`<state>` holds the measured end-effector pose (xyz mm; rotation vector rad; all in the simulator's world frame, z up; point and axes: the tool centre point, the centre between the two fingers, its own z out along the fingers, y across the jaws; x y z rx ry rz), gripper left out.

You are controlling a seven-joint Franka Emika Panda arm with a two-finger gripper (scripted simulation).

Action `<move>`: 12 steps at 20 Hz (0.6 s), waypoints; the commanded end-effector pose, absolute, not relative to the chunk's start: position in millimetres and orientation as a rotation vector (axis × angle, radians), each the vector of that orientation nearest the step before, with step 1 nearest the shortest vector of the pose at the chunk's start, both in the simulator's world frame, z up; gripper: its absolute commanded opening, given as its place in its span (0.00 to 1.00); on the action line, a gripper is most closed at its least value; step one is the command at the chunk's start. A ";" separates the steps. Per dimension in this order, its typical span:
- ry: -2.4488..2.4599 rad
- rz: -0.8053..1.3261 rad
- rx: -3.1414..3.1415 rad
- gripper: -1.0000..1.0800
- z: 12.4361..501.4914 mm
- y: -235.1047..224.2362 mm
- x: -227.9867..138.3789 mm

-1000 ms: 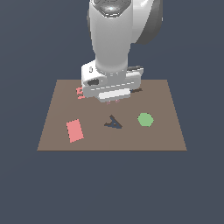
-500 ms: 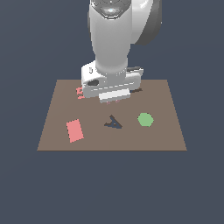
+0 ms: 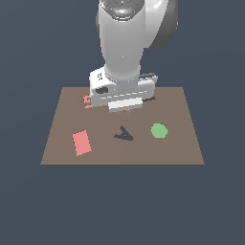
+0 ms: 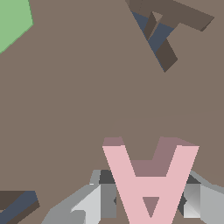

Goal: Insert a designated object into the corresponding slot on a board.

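Wrist view: gripper [image 4: 148, 199] clamped on pink A [image 4: 151, 179], low in frame, above board [image 4: 78, 100] — grasp done. Slot [image 4: 159, 33] upper right, empty; transfer, alignment, insertion left.

board [image 3: 182, 143]: brown, flat | on it: salmon-red rectangle [image 3: 82, 142] at 8 o'clock | green hexagon [image 3: 159, 130] at 4 o'clock
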<state>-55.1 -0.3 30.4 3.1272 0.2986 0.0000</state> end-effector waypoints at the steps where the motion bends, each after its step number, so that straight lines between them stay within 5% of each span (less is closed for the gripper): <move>1: 0.266 0.001 3.130 0.00 30.6 1.2 -54.6; 12: -0.056 0.001 3.141 0.00 31.5 12.9 -49.4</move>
